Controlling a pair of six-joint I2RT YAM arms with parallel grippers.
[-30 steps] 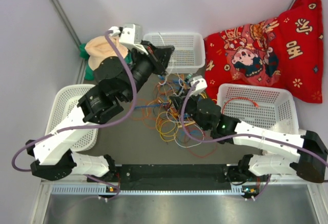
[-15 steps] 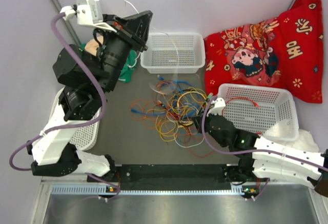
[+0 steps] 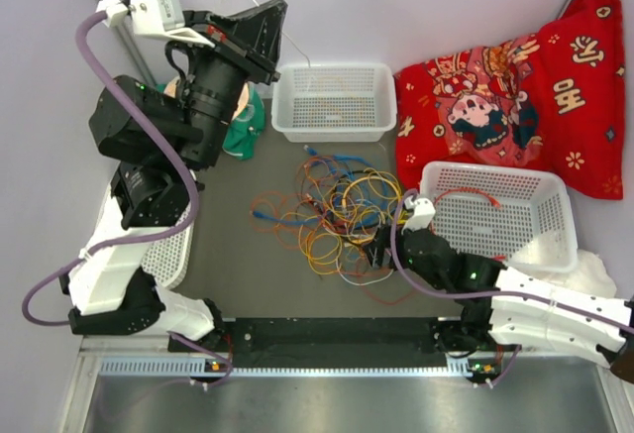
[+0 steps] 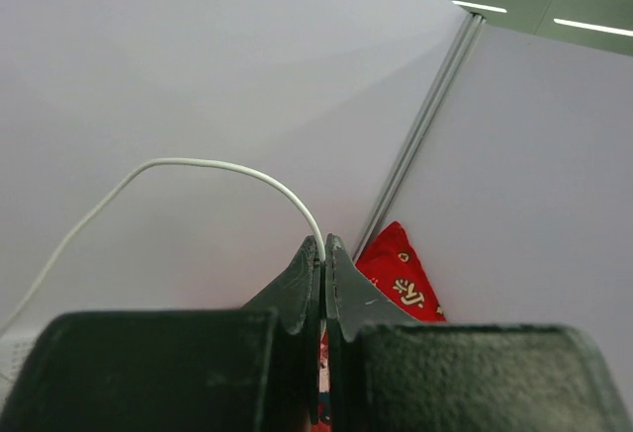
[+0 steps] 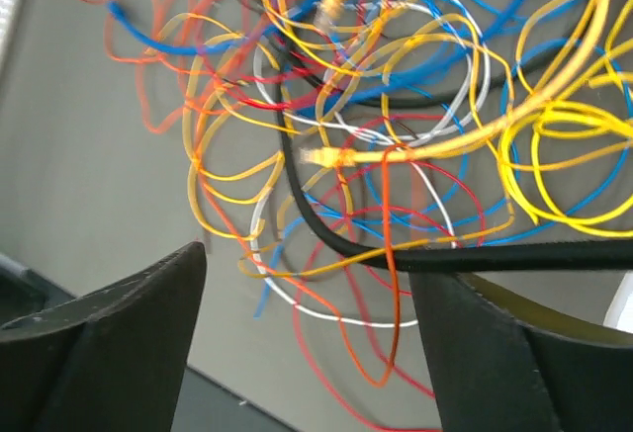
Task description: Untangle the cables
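The cables [image 3: 337,210] lie in a loose tangle of yellow, orange, blue, red, white and black cords on the grey mat. My left gripper [image 3: 280,4] is raised high at the back left, shut on a thin white cable [image 4: 198,163] that arcs out of its tips [image 4: 323,244] towards the back basket. My right gripper [image 3: 379,248] hovers low at the tangle's near right edge. Its jaws stand wide open [image 5: 307,264] over red, orange and white loops, holding nothing. A black cable [image 5: 326,234] runs up against its right finger [image 5: 495,343].
A white basket [image 3: 337,68] stands at the back. Another [image 3: 495,173] on the right holds a red cord [image 3: 466,193], and a third [image 3: 124,190] sits under the left arm. A red cushion [image 3: 515,86] fills the back right. A green-and-peach object [image 3: 241,126] lies at the back left.
My right gripper has opened and pulled back to the tangle's near right edge. My left arm has lifted higher at the back left, trailing the white cable.
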